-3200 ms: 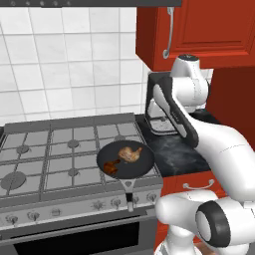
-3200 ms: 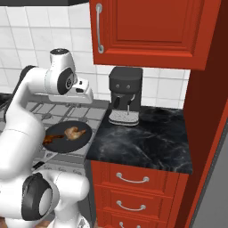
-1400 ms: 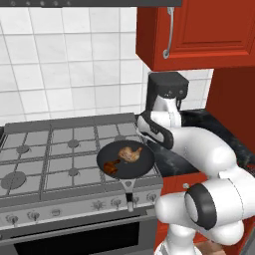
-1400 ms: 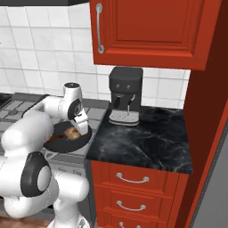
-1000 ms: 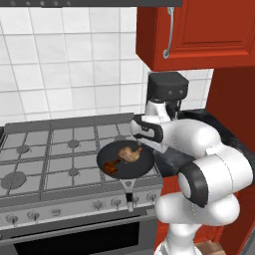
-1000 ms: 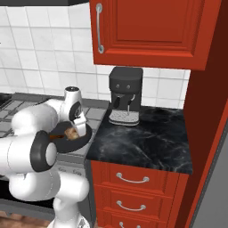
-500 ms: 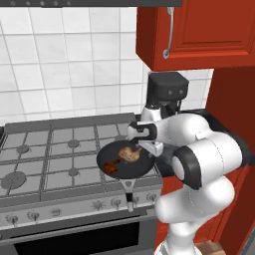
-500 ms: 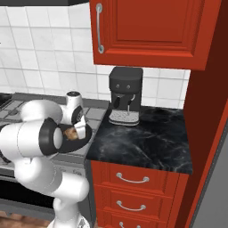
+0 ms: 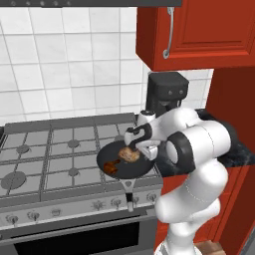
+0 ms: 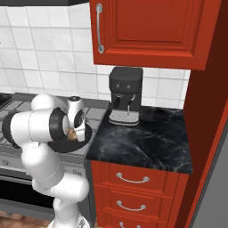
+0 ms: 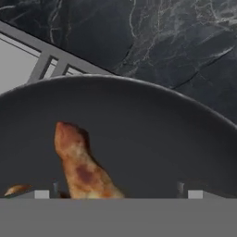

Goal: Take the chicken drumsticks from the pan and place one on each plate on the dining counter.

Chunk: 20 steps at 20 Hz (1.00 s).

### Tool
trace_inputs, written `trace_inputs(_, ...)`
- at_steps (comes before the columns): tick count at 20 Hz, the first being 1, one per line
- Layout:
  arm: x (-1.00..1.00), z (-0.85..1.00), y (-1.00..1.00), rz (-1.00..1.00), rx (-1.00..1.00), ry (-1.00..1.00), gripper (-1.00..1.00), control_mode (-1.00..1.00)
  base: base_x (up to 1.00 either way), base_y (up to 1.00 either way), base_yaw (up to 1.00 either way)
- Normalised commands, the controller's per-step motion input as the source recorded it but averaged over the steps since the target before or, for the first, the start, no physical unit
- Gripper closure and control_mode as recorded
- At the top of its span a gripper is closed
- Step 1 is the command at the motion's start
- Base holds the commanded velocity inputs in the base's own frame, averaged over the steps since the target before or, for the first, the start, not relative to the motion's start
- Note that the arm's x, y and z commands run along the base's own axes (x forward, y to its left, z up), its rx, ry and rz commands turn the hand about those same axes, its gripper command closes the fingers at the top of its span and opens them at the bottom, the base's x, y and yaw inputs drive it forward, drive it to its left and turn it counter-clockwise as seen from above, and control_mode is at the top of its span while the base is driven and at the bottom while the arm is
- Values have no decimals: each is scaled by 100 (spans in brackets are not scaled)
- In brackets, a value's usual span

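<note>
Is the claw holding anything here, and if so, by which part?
Nothing is held. The claw is open just above the golden drumstick in the pan, one finger on each side.

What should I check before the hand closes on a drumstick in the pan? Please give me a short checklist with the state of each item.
1. Hand open: ok, its fingers stand wide apart.
2. Hand low over the pan, at the golden-brown drumstick: ok.
3. Drumstick between the fingertips: cannot tell; in the hand view it runs from near the left fingertip toward the middle, off-centre.
4. Darker drumstick apart from the grasp: ok, it lies further left in the pan.
5. Pan steady on the stove: ok.
6. Nothing held yet: ok.
</note>
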Motion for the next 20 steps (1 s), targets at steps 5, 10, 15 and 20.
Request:
trace_inputs(5,19,-40,0,-9,0,-1,-100,-100,0,0,0)
trace_inputs(10,19,-44,6,-9,-1,-2,-100,-100,0,0,0)
trace_inputs(15,17,-48,28,-14,-5,0,100,-100,0,0,0)
trace_inputs(20,1,-20,5,-16,0,-6,100,-100,0,0,0)
